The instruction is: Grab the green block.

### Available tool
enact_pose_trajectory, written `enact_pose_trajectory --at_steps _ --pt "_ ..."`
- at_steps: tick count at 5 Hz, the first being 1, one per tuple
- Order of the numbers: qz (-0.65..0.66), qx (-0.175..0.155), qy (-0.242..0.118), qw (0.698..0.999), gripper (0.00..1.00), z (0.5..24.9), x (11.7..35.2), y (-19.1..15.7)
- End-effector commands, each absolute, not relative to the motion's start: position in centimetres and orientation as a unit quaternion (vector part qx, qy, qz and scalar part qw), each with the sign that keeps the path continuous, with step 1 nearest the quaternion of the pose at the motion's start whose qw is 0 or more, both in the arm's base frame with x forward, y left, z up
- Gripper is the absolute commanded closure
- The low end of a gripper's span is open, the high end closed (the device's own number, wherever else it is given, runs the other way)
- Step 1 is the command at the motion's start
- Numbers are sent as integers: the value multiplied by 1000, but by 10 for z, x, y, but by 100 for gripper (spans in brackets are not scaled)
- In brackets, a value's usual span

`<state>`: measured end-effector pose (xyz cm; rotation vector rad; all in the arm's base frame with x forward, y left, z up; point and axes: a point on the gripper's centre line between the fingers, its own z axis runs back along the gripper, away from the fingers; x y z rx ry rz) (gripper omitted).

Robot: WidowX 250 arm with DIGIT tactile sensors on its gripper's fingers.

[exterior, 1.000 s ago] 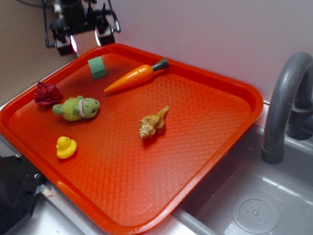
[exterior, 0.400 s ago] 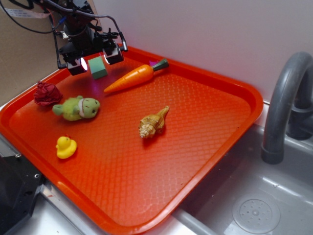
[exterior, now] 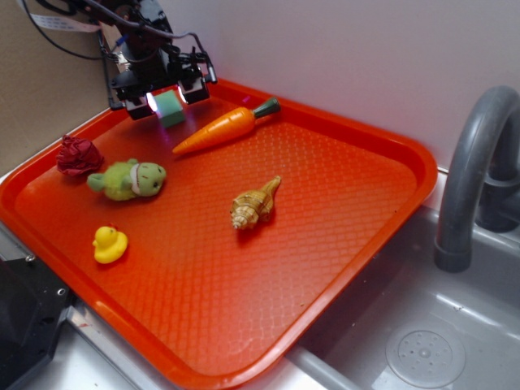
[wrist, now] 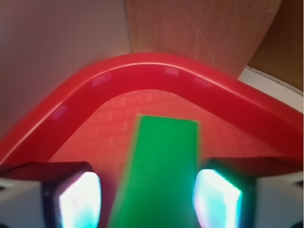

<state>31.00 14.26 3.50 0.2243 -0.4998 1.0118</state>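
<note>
The claw (exterior: 167, 95) straddles the green block (exterior: 171, 108) in the far corner of the red tray (exterior: 357, 211), its fingers (wrist: 76, 202) spread wide. From the wrist view the block (wrist: 159, 175) is blurred and cut off below, with gaps either side.

Tray rim (wrist: 142, 71) just behind block (wrist: 161, 171); carrot (exterior: 219, 127) beside.

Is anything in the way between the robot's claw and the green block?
No, nothing visible. The green block already sits between the open gripper fingers, and the carrot lies off to the side.
</note>
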Motion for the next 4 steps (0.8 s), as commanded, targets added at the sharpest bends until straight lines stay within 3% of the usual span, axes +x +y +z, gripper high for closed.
enact_pose_trajectory --at_steps 1,2,3,4 --pt "401 104 -225 882 100 57 296 133" --pt "279 107 -191 935 100 109 284 106" --pt "171 121 -158 965 100 159 270 75" --pt "120 95 -145 977 100 193 255 53"
